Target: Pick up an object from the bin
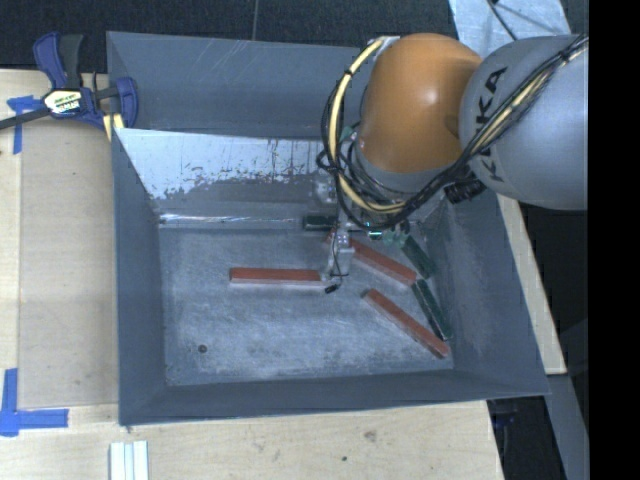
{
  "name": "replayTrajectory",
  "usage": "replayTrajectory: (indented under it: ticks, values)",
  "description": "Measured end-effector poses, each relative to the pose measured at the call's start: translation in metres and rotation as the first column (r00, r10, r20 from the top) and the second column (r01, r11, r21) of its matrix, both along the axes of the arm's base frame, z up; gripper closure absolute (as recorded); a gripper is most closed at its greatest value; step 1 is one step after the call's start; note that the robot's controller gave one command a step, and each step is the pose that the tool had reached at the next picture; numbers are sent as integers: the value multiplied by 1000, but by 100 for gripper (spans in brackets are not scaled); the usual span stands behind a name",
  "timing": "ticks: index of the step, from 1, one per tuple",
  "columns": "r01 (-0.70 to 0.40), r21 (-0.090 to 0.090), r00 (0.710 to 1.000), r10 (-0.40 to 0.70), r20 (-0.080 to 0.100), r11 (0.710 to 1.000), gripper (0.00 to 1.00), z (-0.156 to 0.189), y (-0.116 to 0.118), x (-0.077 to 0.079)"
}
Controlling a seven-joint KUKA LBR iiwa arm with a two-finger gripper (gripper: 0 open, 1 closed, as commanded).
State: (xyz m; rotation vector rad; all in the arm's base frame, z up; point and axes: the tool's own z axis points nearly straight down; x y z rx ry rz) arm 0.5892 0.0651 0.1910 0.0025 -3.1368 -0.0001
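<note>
My gripper [336, 268] hangs low in the middle of the bin, its thin fingers reaching down to the right end of a long reddish-brown stick [272, 278] that lies flat on the floor. A second reddish-brown stick [385, 263] lies just to the right of the fingers, partly under the wrist. A third one [405, 323] lies slanted toward the bin's lower right corner. A dark green stick [432, 308] rests along the right wall beside it.
The arm with its orange dome and cables covers the bin's upper right. A small dark speck [203, 348] sits on the floor at the lower left.
</note>
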Motion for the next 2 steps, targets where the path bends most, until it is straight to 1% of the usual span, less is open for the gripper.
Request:
replayTrajectory:
  ticks: [1,2]
  values:
    - [-37,0,999,37,-1,999,0,-122,13,-11]
    - [-229,0,973,229,17,974,0,29,38,-23]
